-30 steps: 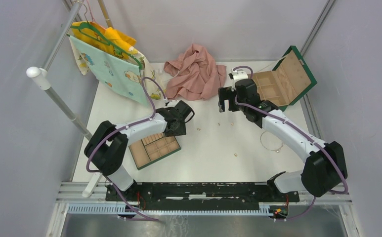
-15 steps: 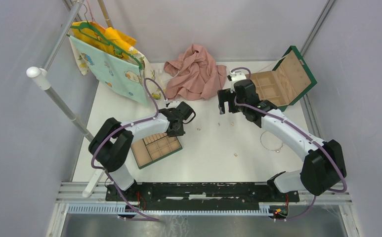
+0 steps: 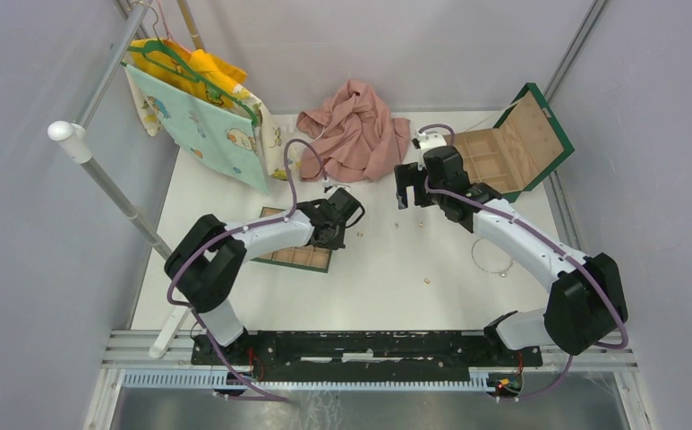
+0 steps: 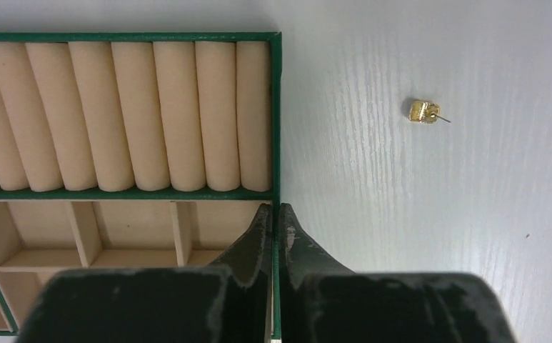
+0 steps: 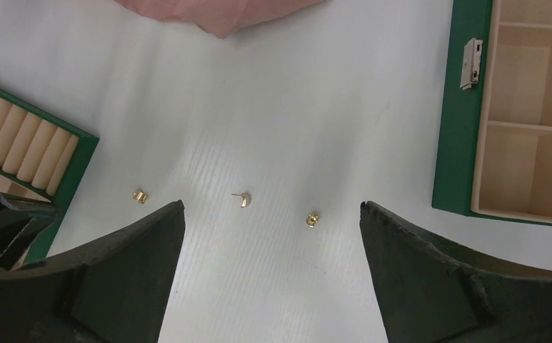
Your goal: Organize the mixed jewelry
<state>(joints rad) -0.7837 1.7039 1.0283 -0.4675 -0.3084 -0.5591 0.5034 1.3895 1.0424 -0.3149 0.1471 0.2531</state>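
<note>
Gold stud [image 5: 244, 199] sits squarely below the empty, wide-open right claw [image 5: 272, 206]; left claw [image 4: 274, 209] is clamped on the tray [image 4: 276, 107] rim.

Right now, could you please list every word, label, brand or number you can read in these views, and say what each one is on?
None can be read in any view.
The pale hanging cloth carries small cartoon prints but no legible letters.
The green box and the tray show no markings.
</note>
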